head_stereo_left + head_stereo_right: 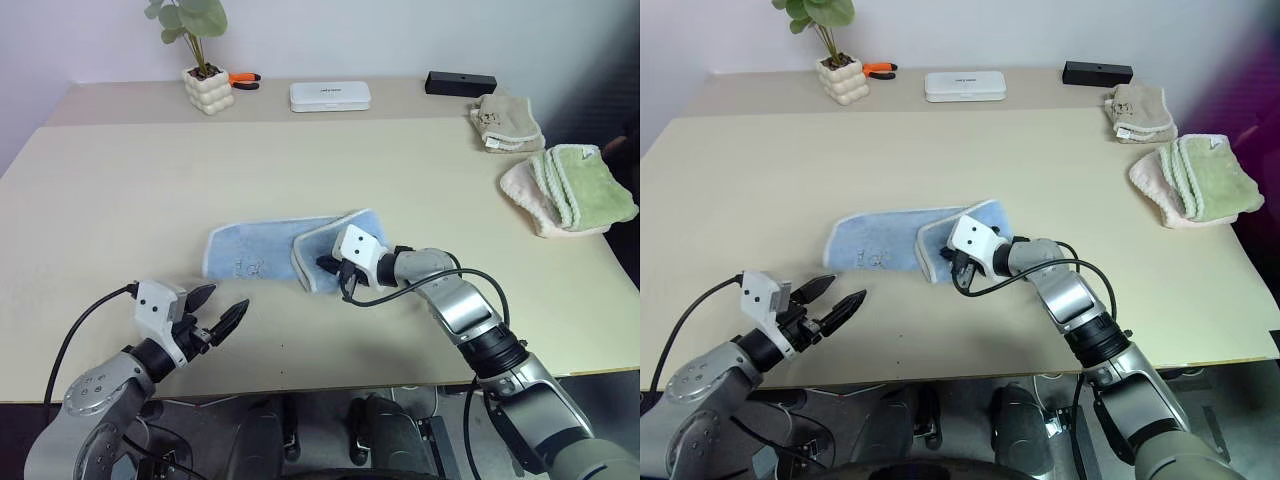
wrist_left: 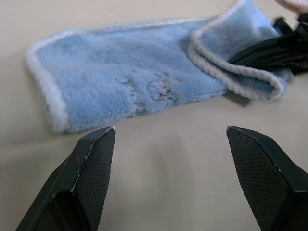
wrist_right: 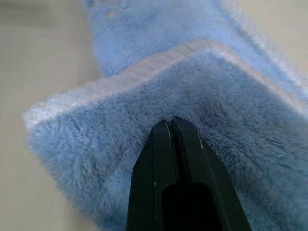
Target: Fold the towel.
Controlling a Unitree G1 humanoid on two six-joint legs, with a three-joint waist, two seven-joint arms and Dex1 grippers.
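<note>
On the table [image 1: 120, 190] lies the towel [image 1: 250, 255], its right end flipped over. Right gripper [image 1: 330, 266] rests shut on that flap; left gripper [image 1: 215, 312] waits wide apart. A light touch might let the flap flop back.

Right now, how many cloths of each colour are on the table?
Blue towel: 1
Beige cloth: 1
Green towel: 1
Pink towel: 1
Total: 4
</note>
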